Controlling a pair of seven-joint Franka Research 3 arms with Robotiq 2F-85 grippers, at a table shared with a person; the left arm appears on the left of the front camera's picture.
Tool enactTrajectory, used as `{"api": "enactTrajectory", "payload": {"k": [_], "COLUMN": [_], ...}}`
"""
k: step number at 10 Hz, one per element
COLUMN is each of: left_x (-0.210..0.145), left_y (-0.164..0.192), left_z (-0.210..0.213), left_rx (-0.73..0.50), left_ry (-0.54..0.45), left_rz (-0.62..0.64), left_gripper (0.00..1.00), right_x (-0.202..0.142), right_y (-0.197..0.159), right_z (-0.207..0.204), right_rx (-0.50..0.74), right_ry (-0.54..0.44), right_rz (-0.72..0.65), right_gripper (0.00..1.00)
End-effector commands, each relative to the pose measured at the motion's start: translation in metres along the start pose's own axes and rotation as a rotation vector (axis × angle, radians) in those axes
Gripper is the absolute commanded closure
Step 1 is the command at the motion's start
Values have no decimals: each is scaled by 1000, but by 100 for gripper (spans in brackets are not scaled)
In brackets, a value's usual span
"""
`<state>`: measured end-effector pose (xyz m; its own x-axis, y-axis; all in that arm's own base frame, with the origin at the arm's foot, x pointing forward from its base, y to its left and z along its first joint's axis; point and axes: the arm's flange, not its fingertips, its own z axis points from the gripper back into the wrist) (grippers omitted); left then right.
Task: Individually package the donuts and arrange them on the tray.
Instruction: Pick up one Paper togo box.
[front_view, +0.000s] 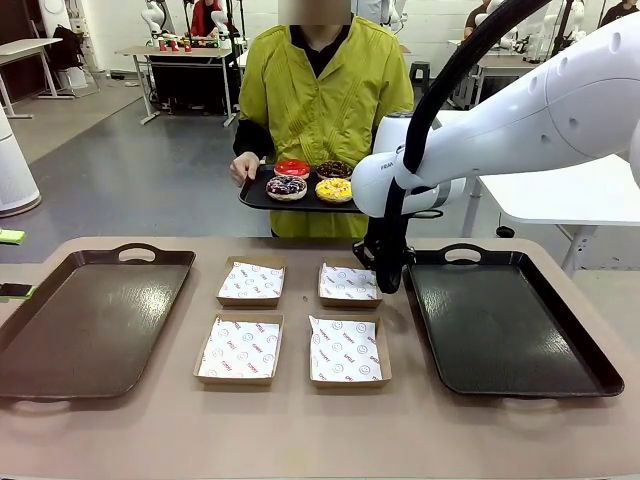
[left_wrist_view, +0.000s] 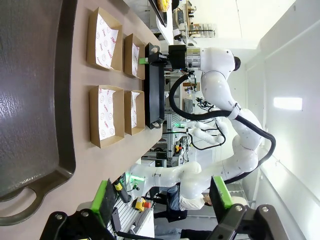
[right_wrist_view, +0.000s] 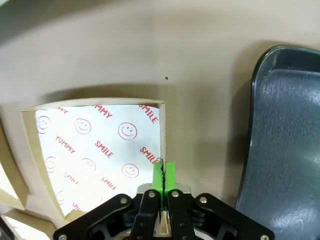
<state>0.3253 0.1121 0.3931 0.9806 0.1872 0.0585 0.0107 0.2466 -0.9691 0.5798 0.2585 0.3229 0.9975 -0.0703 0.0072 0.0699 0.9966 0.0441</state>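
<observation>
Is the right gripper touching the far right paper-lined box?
Touching. In the right wrist view the right gripper has its jaws shut on the side wall of the box.

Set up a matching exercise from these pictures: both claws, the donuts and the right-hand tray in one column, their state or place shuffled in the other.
1. left claw
2. right claw
3. donuts
4. right-hand tray

A. on a black serving tray held by the person
B. open
C. flat on the table
D. shut on the wall of a paper-lined box

Pairs: 1-B, 2-D, 3-A, 4-C.
</observation>
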Motion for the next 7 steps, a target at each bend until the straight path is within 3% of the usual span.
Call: {"api": "enactTrajectory", "payload": {"k": [1, 4, 7], "left_x": [1, 1, 1], "left_y": [-2, -2, -2], "left_z": [1, 1, 1], "left_rx": [-12, -12, -12], "left_ry": [-14, -14, -14], "left_rz": [-1, -1, -1], "left_gripper": [0, 0, 0], "right_x": [0, -5, -17], "right_y": [-5, -4, 8], "right_z": [4, 19, 83], "right_rx": [15, 14, -18], "right_ry": [19, 25, -14], "right_rz": [-15, -51, 25], "right_gripper": [100, 100, 100]}}
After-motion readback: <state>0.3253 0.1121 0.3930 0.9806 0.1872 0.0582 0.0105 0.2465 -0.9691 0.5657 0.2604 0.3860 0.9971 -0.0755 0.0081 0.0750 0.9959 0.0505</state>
